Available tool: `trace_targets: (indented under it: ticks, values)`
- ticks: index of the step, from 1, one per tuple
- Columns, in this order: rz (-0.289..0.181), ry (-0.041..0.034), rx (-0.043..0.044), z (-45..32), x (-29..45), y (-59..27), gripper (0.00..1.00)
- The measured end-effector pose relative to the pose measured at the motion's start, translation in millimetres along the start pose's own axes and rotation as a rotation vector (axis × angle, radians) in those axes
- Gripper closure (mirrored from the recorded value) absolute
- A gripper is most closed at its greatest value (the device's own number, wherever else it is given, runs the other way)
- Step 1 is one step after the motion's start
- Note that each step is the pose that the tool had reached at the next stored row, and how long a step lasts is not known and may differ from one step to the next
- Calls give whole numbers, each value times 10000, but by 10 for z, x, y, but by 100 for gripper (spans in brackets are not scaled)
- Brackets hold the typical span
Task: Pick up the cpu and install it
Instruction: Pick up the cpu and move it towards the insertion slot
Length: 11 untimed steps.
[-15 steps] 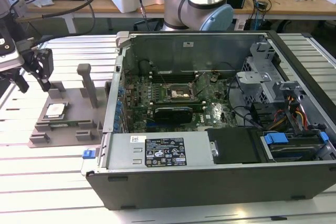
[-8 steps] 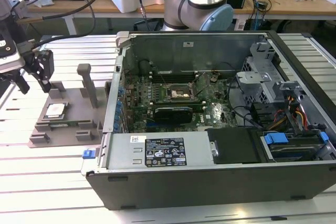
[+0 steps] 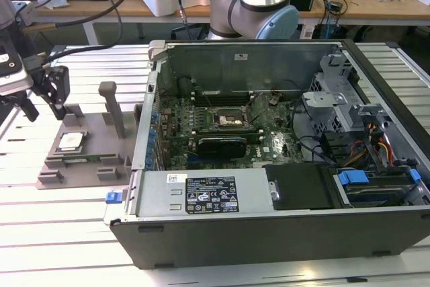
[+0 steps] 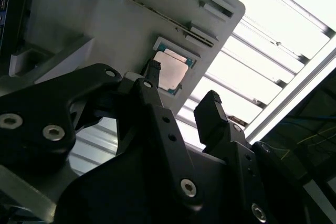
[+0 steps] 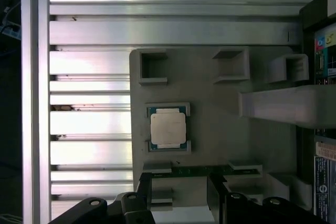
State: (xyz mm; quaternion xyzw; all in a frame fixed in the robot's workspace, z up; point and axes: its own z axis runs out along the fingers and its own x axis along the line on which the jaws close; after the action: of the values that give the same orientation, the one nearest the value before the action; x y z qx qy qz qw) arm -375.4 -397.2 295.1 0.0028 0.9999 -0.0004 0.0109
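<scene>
Silver-grey flat square cpu (image 3: pixel 70 142) lies in a shallow recess of the grey plastic fixture plate (image 3: pixel 92 140), at the exterior view's left, bare plate around its edges. Black gripper (image 3: pixel 44 102) hangs above, jaws half open, touching nothing.

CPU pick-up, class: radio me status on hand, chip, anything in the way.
Hand open, empty, above the fixture plate. Cpu lying flat in its plate pocket, untouched. Nothing between hand and cpu.

In the second wrist view my finger (image 4: pixel 156 103) hid one corner of the cpu (image 4: pixel 170 72); the picture's edge cut off the fixture plate (image 4: pixel 105 24).
</scene>
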Motion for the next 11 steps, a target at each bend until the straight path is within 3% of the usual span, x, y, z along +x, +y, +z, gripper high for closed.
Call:
trace_targets:
  ticks: [11]
  values:
    - [1,1,0,76,2,0,46]
